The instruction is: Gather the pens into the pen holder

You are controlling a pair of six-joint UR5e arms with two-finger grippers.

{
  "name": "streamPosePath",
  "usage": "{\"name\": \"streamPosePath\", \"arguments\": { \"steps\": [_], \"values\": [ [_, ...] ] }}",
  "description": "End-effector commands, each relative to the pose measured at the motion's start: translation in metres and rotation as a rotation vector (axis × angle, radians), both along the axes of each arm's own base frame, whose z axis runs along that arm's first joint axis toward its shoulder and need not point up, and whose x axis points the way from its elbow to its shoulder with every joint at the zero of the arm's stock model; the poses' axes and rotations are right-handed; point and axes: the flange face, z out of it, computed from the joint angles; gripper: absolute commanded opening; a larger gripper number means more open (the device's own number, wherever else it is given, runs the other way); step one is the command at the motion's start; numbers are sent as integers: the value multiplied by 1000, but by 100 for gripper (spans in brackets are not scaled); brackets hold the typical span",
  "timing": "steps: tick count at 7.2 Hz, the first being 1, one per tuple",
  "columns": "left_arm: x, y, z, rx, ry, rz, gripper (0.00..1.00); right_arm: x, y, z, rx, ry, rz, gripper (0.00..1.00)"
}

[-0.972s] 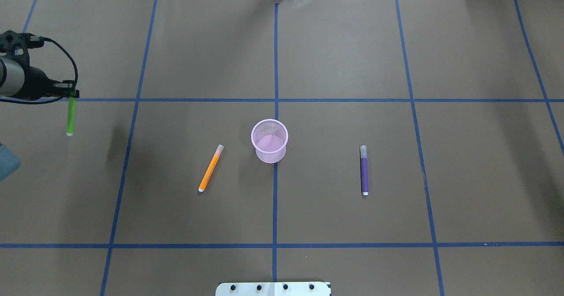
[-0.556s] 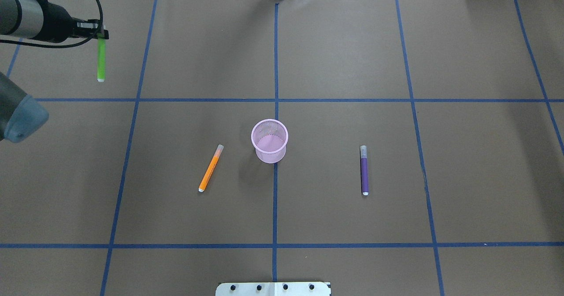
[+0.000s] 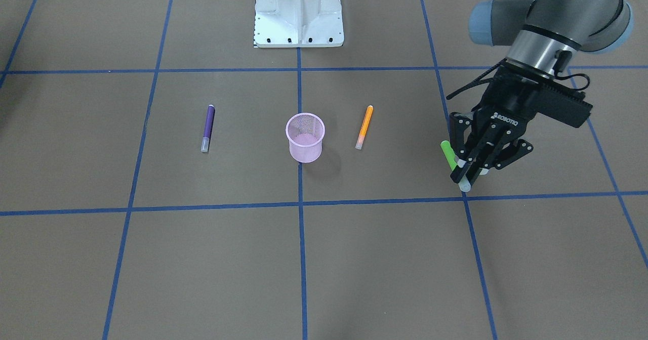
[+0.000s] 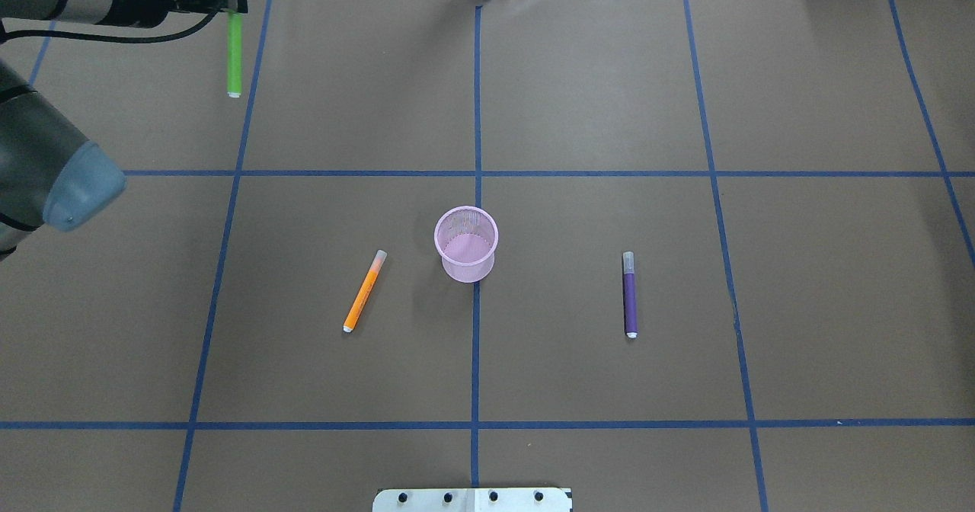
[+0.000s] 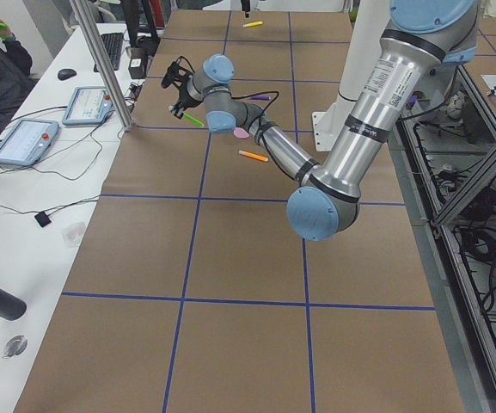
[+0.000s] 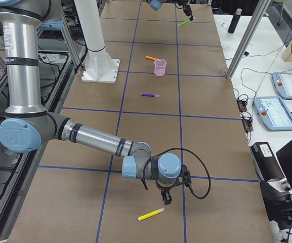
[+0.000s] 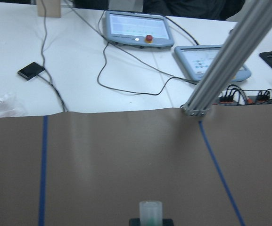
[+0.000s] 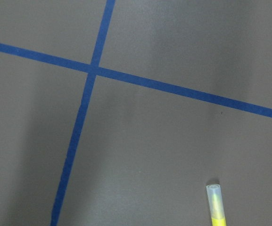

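**Green pen lifted to the far-left corner, holder not yet filled**

Since a second ago the left gripper [image 3: 461, 173] has swung from the table's left edge up to its far-left corner. It has carried the slim bright-green pen with a whitish cap [image 4: 234, 55] along, and the right gripper has moved lower and sideways. Its two fingers are pinched narrowly on that pen near one end. The stick appears to hang clear of the brown paper-covered table with blue tape lines [image 4: 579, 85].

Further right, the slim orange pen [image 4: 364, 291] lies flat near the table's middle, just left of the small pink wire-mesh pen holder [image 4: 465, 243]. The holder stands upright at the centre, and its inside looks empty. The slim purple pen [image 4: 629, 294] lies flat to the holder's right, well apart from it.

At the table's right end the right gripper [image 6: 166, 196] hangs low beside a slim yellow pen with a translucent cap [image 6: 151, 214] lying on the table. I cannot tell how far its fingers are spread.

By my reading the task has barely begun. One pen is picked up but is well apart from the holder, and none is inside. The green pen still needs carrying over the rim and dropping in. The orange, purple and yellow pens all remain to be collected.
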Motion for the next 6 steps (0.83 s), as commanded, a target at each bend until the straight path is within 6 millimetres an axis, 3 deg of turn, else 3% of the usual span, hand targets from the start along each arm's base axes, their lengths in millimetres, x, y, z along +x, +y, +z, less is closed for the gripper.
{"name": "streamPosePath", "arguments": {
  "steps": [1, 3, 5, 6],
  "values": [
    [16, 9, -8, 21, 5, -15, 0, 0, 4, 31, -1, 3, -42, 97],
    [20, 10, -9, 20, 6, -9, 0, 3, 19, 69, 55, 52, -45, 96],
    [20, 10, -8, 19, 5, -9, 0, 6, 10, 82, 58, 88, -46, 85],
    [20, 10, -7, 18, 2, -8, 0, 6, 7, 84, 62, 94, -47, 74]
  ]
}}
